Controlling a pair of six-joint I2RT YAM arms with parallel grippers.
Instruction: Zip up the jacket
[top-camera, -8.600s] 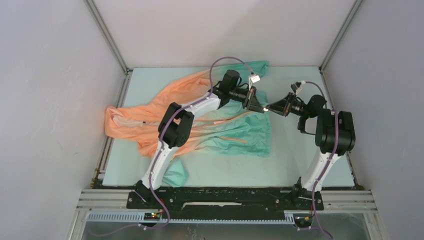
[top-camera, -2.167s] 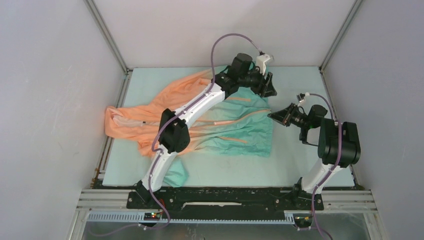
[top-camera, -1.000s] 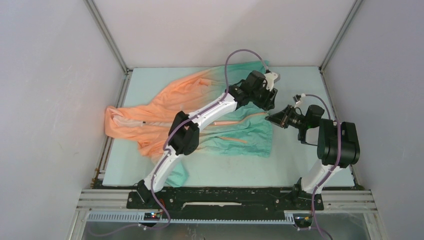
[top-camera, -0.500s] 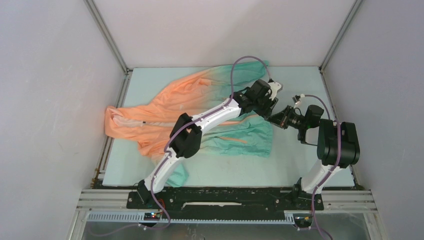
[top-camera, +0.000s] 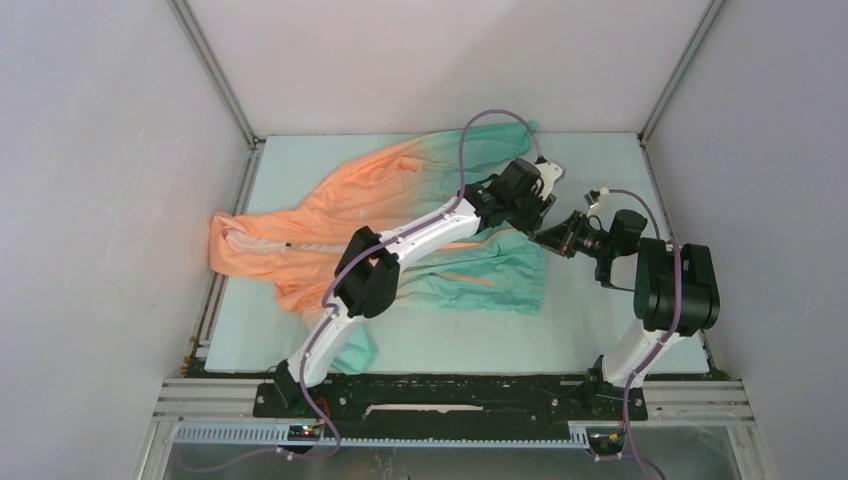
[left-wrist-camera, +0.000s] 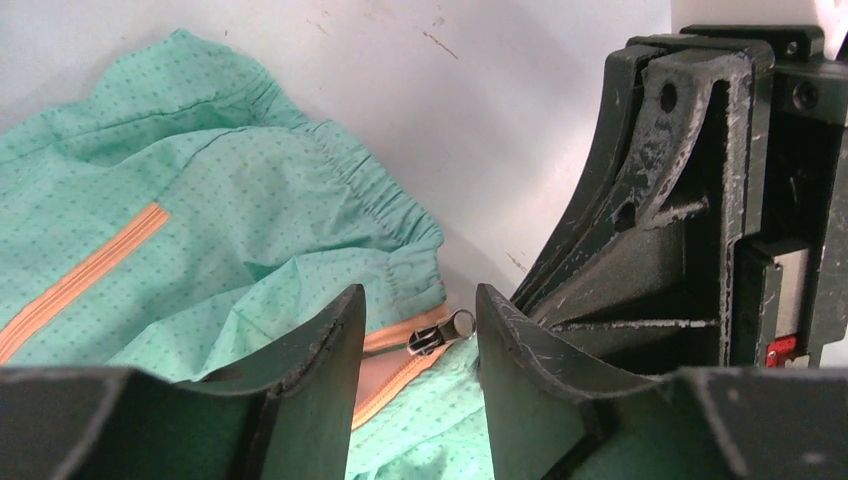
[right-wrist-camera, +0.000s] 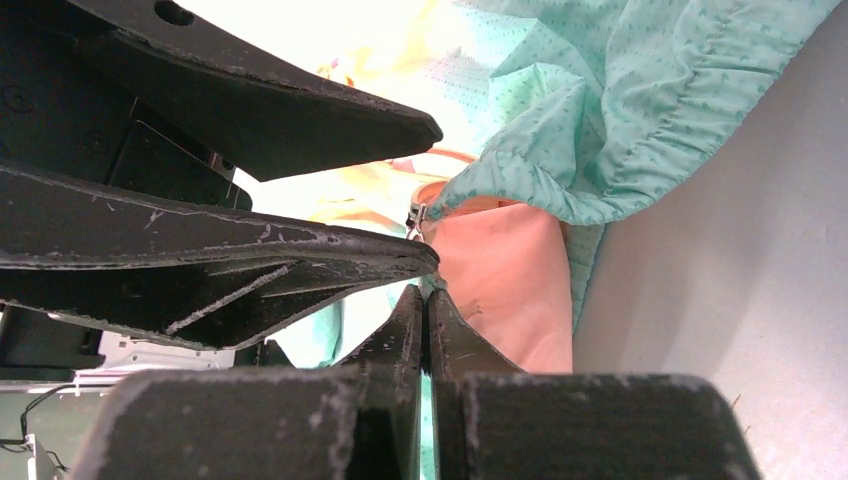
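Note:
The jacket (top-camera: 330, 215) lies spread on the table, peach-orange at the left and teal at the right. Its teal hem (left-wrist-camera: 220, 220) with an orange pocket strip (left-wrist-camera: 80, 280) fills the left wrist view. A small metal zipper pull (left-wrist-camera: 440, 332) sits at the hem end of the orange zipper tape. My left gripper (left-wrist-camera: 420, 300) is open, its jaws on either side of the pull and just short of it. My right gripper (right-wrist-camera: 425, 292) is shut on the jacket's hem edge just below the pull (right-wrist-camera: 416, 218). In the top view the left gripper (top-camera: 533, 222) and the right gripper (top-camera: 545, 238) nearly touch.
The pale green table (top-camera: 600, 310) is walled by grey panels on three sides. A teal sleeve (top-camera: 352, 350) hangs near the left arm's base. Another teal part of the jacket (top-camera: 500, 140) lies at the back edge.
My left arm has shifted only a little, at the hem's zipper end beside the right gripper, and its jaws have opened partway. The right gripper has moved a little down and toward the front, and is shut.

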